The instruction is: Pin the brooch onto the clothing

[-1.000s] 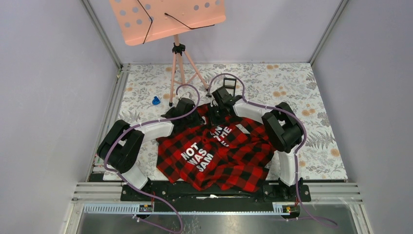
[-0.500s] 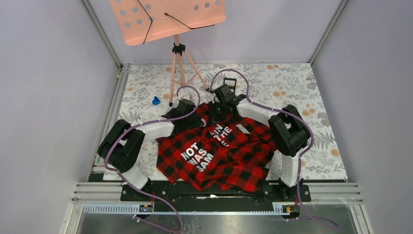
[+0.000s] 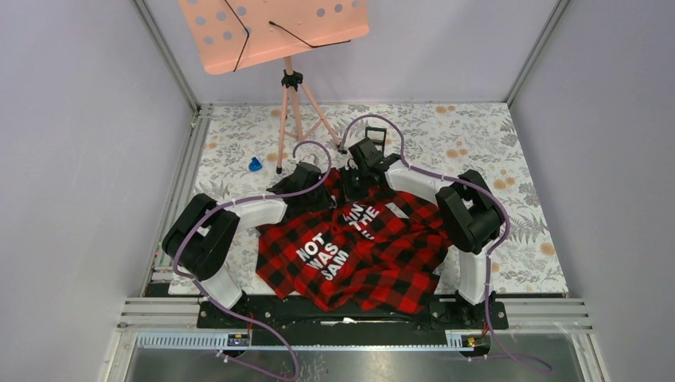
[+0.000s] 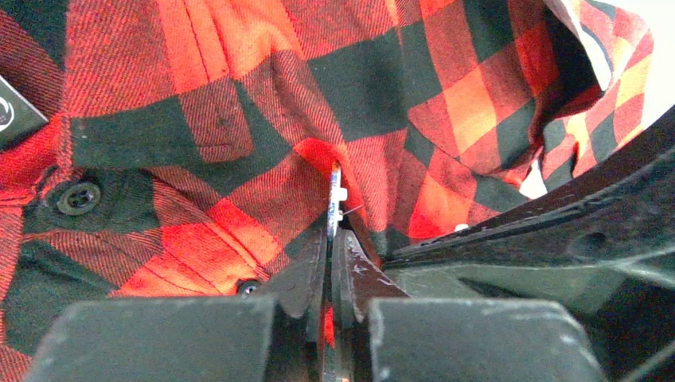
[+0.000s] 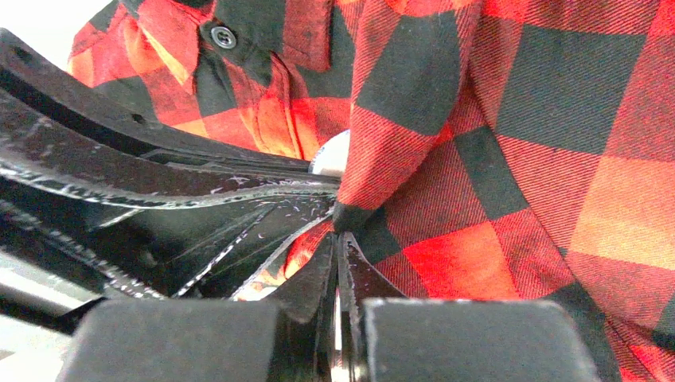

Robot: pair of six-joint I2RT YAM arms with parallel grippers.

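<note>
On the floral desk (image 3: pixel 477 135), my arms (image 3: pixel 255 211) have barely shifted: left jaws pinch the brooch (image 4: pixel 334 199) edge-on, right jaws a shirt (image 3: pixel 382 267) fold; piercing, I judge, is underway.

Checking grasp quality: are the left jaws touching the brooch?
Touching. The left wrist view shows the left gripper pinching the brooch edge-on, its lower rim between the jaws.

The shirt (image 3: pixel 374 274) lies on the table (image 3: pixel 517 159) before the stand (image 3: pixel 287 103).
</note>
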